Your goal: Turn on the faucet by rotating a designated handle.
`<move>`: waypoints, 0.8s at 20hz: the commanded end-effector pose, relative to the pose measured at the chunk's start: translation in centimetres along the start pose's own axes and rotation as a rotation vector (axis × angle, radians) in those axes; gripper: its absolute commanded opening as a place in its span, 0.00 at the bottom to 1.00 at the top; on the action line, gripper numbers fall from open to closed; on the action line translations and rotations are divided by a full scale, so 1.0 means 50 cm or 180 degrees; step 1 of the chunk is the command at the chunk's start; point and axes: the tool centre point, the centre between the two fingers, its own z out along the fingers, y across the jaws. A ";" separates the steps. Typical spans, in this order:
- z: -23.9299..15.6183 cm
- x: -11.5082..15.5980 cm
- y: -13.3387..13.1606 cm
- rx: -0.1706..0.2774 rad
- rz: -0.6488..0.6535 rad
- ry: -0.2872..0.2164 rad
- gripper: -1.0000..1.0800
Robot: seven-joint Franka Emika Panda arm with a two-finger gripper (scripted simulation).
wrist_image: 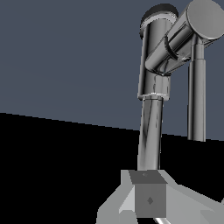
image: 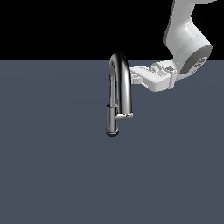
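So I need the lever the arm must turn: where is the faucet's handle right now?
In the exterior view, the short chrome lever handle juts toward that view's right, low on the tall chrome gooseneck faucet, beside the dark spray head, well below the pincer.

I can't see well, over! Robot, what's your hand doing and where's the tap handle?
Gripper up beside the faucet arch, high; open or shut, cannot tell. Handle lower down, untouched. Nothing between them but the spout.

The white arm [image: 186, 33] comes down from the top right of the exterior view, its wrist bent so the gripper [image: 136, 75] points sideways toward that view's left. In the wrist view a grey finger [wrist_image: 149, 199] shows; the jaw gap is unclear.
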 end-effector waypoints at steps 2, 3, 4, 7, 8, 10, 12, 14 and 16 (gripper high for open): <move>0.006 0.046 0.001 0.0173 0.0163 -0.0196 0.00; 0.009 0.057 0.001 0.0214 0.0203 -0.0242 0.00; 0.011 0.067 0.002 0.0252 0.0239 -0.0284 0.00; 0.017 0.091 0.004 0.0342 0.0324 -0.0384 0.00; 0.019 0.096 0.005 0.0363 0.0345 -0.0408 0.00; 0.022 0.104 0.006 0.0393 0.0373 -0.0442 0.00; 0.023 0.108 0.006 0.0407 0.0386 -0.0457 0.00; 0.024 0.108 0.006 0.0407 0.0386 -0.0457 0.00; 0.024 0.108 0.006 0.0407 0.0386 -0.0457 0.00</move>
